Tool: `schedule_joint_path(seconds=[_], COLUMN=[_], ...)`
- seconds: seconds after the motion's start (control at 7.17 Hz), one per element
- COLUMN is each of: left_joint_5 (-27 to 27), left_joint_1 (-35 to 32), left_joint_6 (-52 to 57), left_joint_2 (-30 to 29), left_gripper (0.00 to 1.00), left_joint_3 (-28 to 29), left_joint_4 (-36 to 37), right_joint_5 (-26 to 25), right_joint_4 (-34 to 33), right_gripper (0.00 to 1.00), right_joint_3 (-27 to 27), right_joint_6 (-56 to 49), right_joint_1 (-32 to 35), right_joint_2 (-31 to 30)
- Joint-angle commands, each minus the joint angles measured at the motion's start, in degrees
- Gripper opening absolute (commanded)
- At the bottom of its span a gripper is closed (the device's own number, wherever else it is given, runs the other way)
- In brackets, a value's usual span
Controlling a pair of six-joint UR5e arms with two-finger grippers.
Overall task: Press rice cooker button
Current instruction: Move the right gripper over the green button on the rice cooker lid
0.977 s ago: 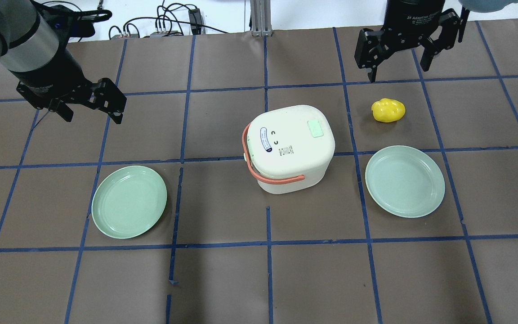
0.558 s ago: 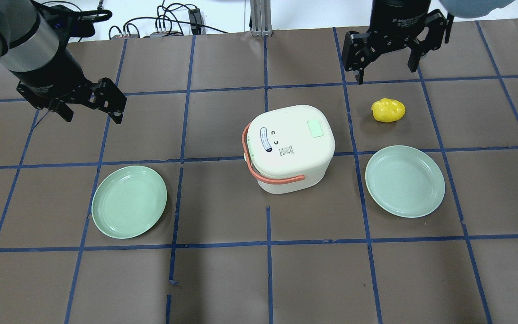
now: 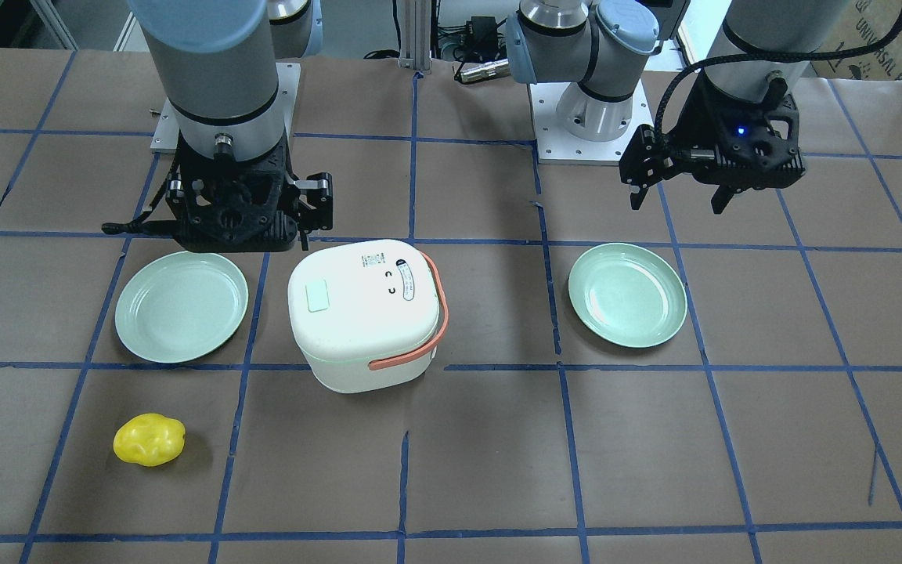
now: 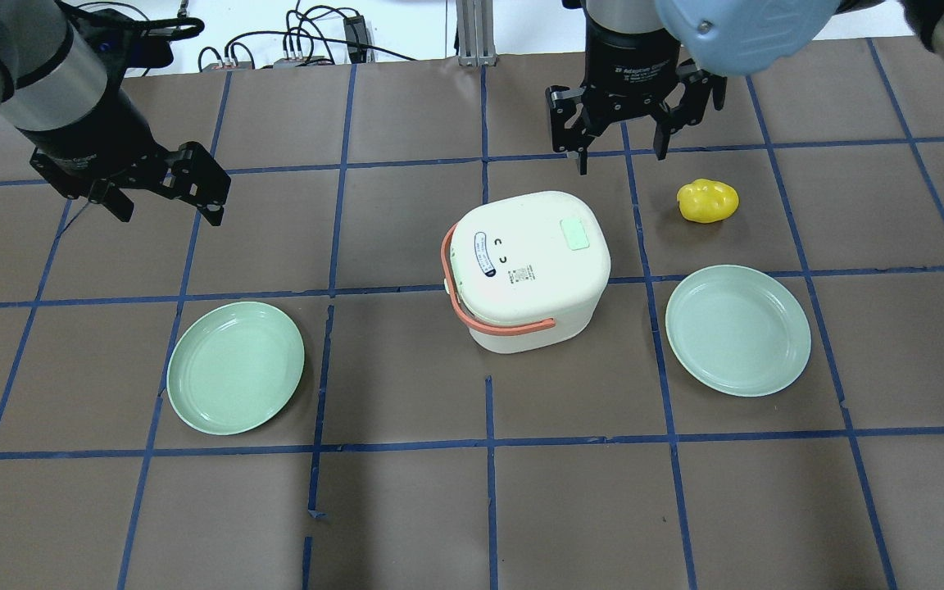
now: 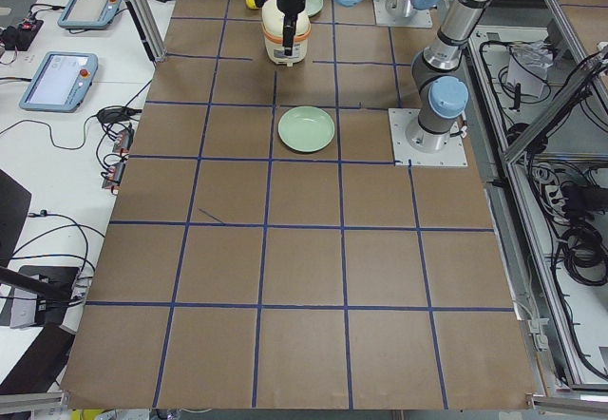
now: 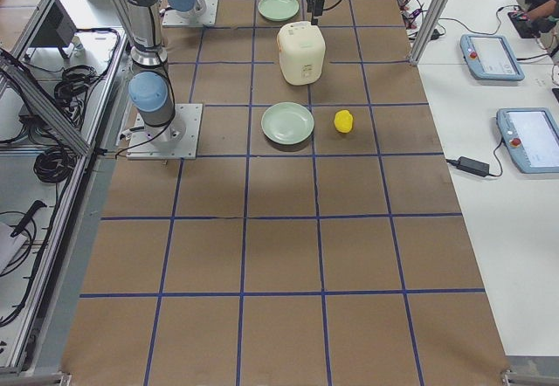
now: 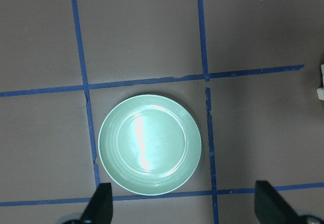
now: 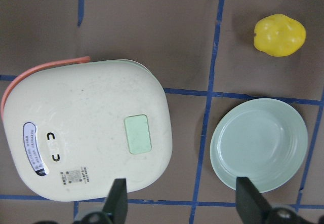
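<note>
The cream rice cooker (image 4: pixel 521 287) with an orange handle stands mid-table. Its pale green button (image 4: pixel 577 233) is on the lid's far right part. My right gripper (image 4: pixel 619 154) is open and empty, hovering just beyond the cooker's far right corner, above and apart from it. In the right wrist view the cooker (image 8: pixel 86 127) and the button (image 8: pixel 137 134) lie below the open fingertips (image 8: pixel 117 198). My left gripper (image 4: pixel 169 211) is open and empty at the far left, well away from the cooker. In the front view the cooker (image 3: pixel 361 329) sits beside the right gripper (image 3: pixel 236 223).
A green plate (image 4: pixel 235 367) lies near left of the cooker, under the left wrist camera (image 7: pixel 150 144). A second green plate (image 4: pixel 737 329) lies to the cooker's right. A yellow lumpy object (image 4: pixel 708 201) sits beyond that plate. Cables run along the table's far edge.
My right gripper has moved left along the far side of the table, from past the yellow object to near the cooker's far right corner. The left arm has not moved.
</note>
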Motion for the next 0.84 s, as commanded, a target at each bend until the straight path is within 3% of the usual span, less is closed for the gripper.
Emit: schedule_joint_path(seconds=[0.0,0.14,0.7], left_joint_5=[0.00,0.00,0.00], left_joint_1=[0.00,0.00,0.00], left_joint_6=[0.00,0.00,0.00], left_joint_2=[0.00,0.00,0.00], left_gripper=[1.00,1.00,1.00], left_joint_3=[0.00,0.00,0.00], left_joint_4=[0.00,0.00,0.00], right_joint_5=[4.02,4.02,3.93], right_joint_4=[-0.31,-0.40,-0.58], right_gripper=[0.12,0.08,0.08], right_joint_3=[0.08,0.00,2.11], right_joint_6=[-0.49,-0.76,-0.59], right_joint_1=[0.10,0.02,-0.25], right_joint_2=[3.53,4.68,5.13])
